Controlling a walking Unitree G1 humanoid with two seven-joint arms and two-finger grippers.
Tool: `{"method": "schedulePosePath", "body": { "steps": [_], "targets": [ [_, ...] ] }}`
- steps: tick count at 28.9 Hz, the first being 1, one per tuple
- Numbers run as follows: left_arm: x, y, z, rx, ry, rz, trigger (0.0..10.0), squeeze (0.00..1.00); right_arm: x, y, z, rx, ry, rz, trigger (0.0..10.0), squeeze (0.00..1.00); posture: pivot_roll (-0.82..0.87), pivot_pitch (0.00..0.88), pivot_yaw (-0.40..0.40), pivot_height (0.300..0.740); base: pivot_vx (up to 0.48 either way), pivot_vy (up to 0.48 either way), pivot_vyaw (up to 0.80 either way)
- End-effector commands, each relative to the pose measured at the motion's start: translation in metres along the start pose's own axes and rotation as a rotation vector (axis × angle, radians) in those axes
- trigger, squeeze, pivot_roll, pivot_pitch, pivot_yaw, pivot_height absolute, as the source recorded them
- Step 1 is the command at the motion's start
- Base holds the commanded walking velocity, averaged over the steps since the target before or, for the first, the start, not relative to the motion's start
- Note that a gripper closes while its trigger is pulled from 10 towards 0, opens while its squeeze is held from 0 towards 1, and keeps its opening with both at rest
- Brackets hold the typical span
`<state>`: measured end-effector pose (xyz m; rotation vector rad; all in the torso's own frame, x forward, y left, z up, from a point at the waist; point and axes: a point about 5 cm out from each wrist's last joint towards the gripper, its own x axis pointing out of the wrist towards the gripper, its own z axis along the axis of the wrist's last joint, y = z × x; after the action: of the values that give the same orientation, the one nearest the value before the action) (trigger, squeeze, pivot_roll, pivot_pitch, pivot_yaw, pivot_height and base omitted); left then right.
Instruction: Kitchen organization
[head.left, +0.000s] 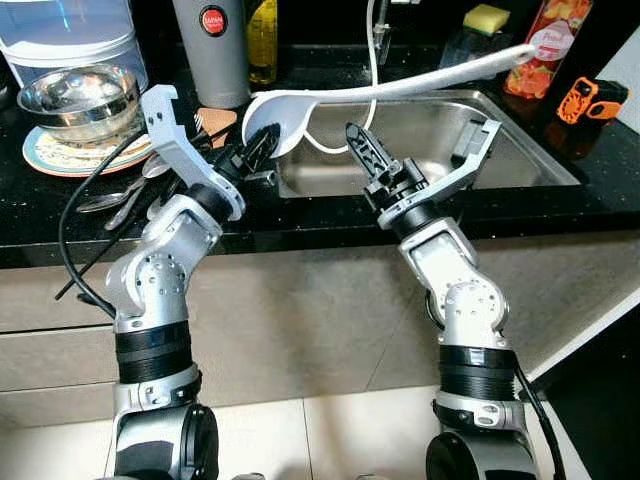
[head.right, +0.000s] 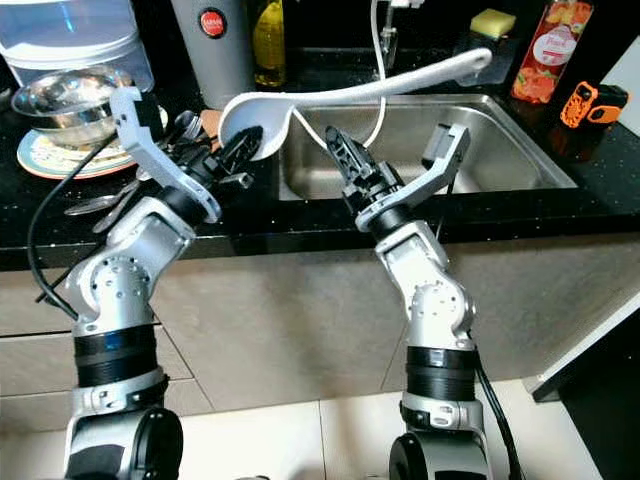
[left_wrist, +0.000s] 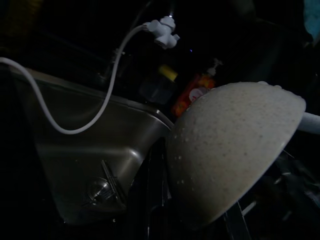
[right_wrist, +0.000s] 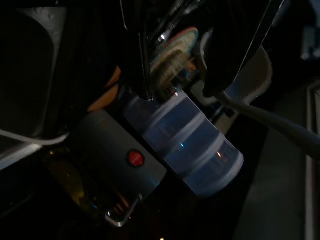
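So the left gripper (head.left: 258, 152) has its black fingers clamped on the bowl of a big white ladle (head.left: 283, 117), right at the front left corner of the steel sink (head.left: 520, 150). The ladle's bowl sits right at the fingertips, and its long handle runs up and away to the robot's right, across the sink, with the far end reaching over toward the red bottle (head.left: 548, 45) on the back of the black counter (head.left: 60, 205). In the left wrist view the rounded underside of the bowl (left_wrist: 235, 150) is dotted with water drops, with the fingers just dark shapes under it, so how they sit on it is hard to make out there. The right gripper (head.left: 362, 150) hangs above the front edge of the sink, near the ladle bowl but not touching it, fingers pointing up and toward the left; whether they're parted or together I honestly can't tell. To the robot's left there's a metal bowl (head.left: 78, 100) on a plate (head.left: 50, 155), some cutlery (head.left: 125, 195) partly hidden behind the left arm, and a grey flask (head.left: 212, 50) with its top cut off by the frame. A white hose (head.left: 372, 70) loops down into the sink. The right wrist view is very dark.
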<state>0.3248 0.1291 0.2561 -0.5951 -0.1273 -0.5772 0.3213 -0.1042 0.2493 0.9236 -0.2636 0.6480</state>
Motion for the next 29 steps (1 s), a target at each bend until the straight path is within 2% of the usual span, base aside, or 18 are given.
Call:
{"method": "schedulePosePath", "body": {
  "steps": [1,2,5,11,17,22,23,24,29],
  "targets": [
    [0.0,0.004,-0.009,-0.039,0.031,0.027,10.0,0.0,0.002,0.011,0.004,0.065,-0.063,0.043,10.0,0.0,0.12,0.0,-0.04,0.74,0.0,0.0,0.0],
    [0.0,0.004,-0.009,-0.039,0.031,0.027,10.0,0.0,0.002,0.011,0.004,0.065,-0.063,0.043,10.0,0.0,0.12,0.0,-0.04,0.74,0.0,0.0,0.0],
    [-0.002,0.009,-0.01,-0.073,0.029,0.064,10.0,0.0,0.0,0.013,0.023,0.056,-0.166,0.055,10.0,0.0,0.12,0.0,-0.039,0.74,0.0,0.0,0.0],
    [-0.004,0.013,-0.017,-0.065,0.063,0.094,10.0,0.0,0.001,0.015,0.035,0.024,-0.214,0.059,10.0,0.0,0.12,0.0,-0.036,0.74,0.0,0.0,0.0],
    [-0.005,0.014,-0.025,-0.059,0.089,0.106,10.0,0.0,0.002,0.015,0.04,-0.016,-0.212,0.06,10.0,0.0,0.12,0.0,-0.037,0.74,0.0,0.0,0.0],
    [-0.005,0.017,-0.021,-0.07,0.066,0.124,10.0,0.0,0.001,0.016,0.039,-0.043,-0.193,0.076,10.0,0.0,0.12,0.0,-0.037,0.74,0.0,0.0,0.0],
    [-0.005,0.019,-0.015,-0.086,0.036,0.133,10.0,0.0,0.0,0.017,0.035,-0.103,-0.157,0.088,10.0,0.0,0.12,0.0,-0.039,0.74,0.0,0.0,0.0],
    [-0.006,0.022,-0.001,-0.111,-0.034,0.14,10.0,0.0,-0.002,0.018,0.028,-0.191,-0.093,0.108,10.0,0.0,0.12,0.0,-0.039,0.74,0.0,0.0,0.0],
    [-0.006,0.023,0.007,-0.12,-0.067,0.135,10.0,0.0,-0.002,0.017,0.026,-0.217,-0.075,0.106,10.0,0.0,0.12,0.0,-0.039,0.74,0.0,0.0,0.0]
  ]
}}
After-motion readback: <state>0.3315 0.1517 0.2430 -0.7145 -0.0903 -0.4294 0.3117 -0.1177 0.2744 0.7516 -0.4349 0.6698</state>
